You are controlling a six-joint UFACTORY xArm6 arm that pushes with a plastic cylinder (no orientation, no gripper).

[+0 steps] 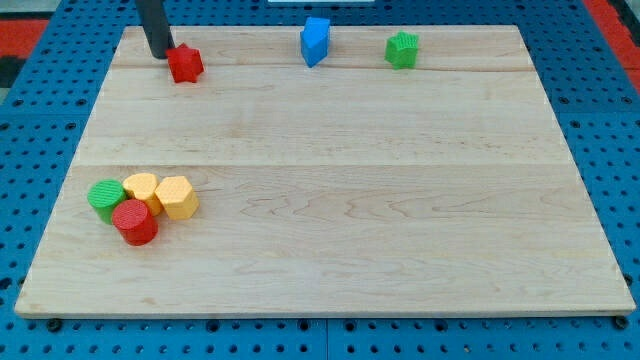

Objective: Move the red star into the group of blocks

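**Ana:** Blue pegboard framed the pale wooden surface point(330, 200) on every side. Where was the star?

**Ben:** The red star point(185, 64) sat near the view's top-left corner. My tip point(160, 54) stood just beside it on the view's left, touching it or nearly so; I could not tell which. As a tool it was only a bare rod, with nothing to open or close and nothing held.

**Ana:** And the group?

**Ben:** Well apart, toward the view's bottom left: a green cylinder point(104, 198), a red cylinder point(135, 222), a yellow block point(142, 188) and a yellow hexagonal block point(177, 197), all huddled together.

**Ana:** So what worried you?

**Ben:** Position, mostly. From the left, a push would likely have sent the star toward the view's right, along the top edge toward the blue block point(315, 41) and the green star point(402, 49), not down to the group. The tip probably had to get above the star first, and the edge left little room there.

**Ana:** Anything else?

**Ben:** A star's points could let it spin off the rod on an off-centre push. And arriving too hard could have scattered the cluster.
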